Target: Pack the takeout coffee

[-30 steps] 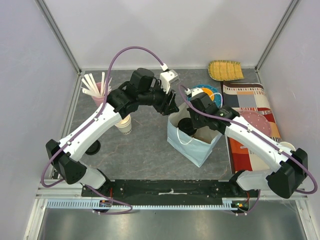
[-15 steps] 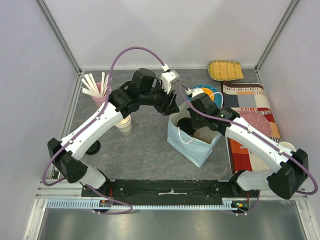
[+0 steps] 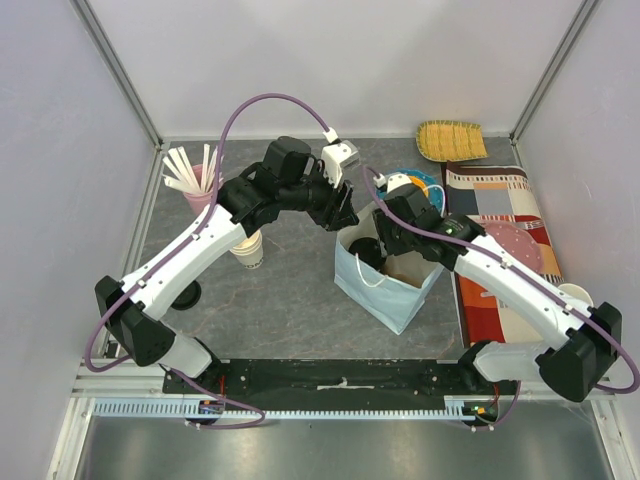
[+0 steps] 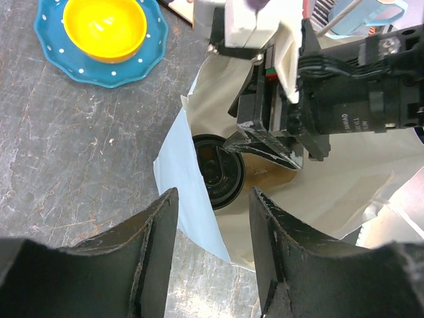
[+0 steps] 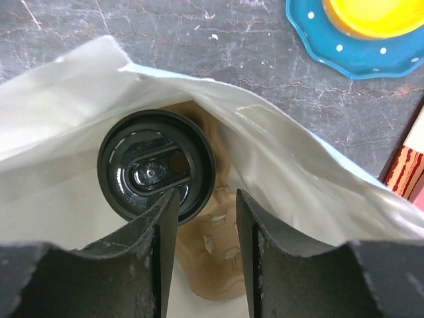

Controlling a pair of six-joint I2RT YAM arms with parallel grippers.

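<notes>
The takeout coffee (image 5: 156,165) stands upright inside the white paper bag (image 3: 385,292), and only its round black lid shows (image 4: 217,171) (image 3: 367,250). It rests on a brown cardboard insert (image 5: 218,265) at the bag's bottom. My right gripper (image 5: 207,199) hangs open inside the bag mouth. Its left finger overlaps the lid's edge and nothing lies between the jaws. My left gripper (image 4: 213,199) is open at the bag's back-left rim (image 4: 192,185), which passes under the gap between its fingers. From above, my left gripper (image 3: 340,213) and my right gripper (image 3: 385,235) face each other over the bag.
A blue plate with a yellow bowl (image 3: 418,185) lies just behind the bag. A pink cup of white sticks (image 3: 195,182) and stacked paper cups (image 3: 248,250) stand at the left. A patterned cloth (image 3: 500,200), a pink plate (image 3: 515,245) and a woven mat (image 3: 450,140) are at the right.
My right gripper has opened and the coffee stays in the bag; the arm has risen slightly. The left arm has barely moved.
</notes>
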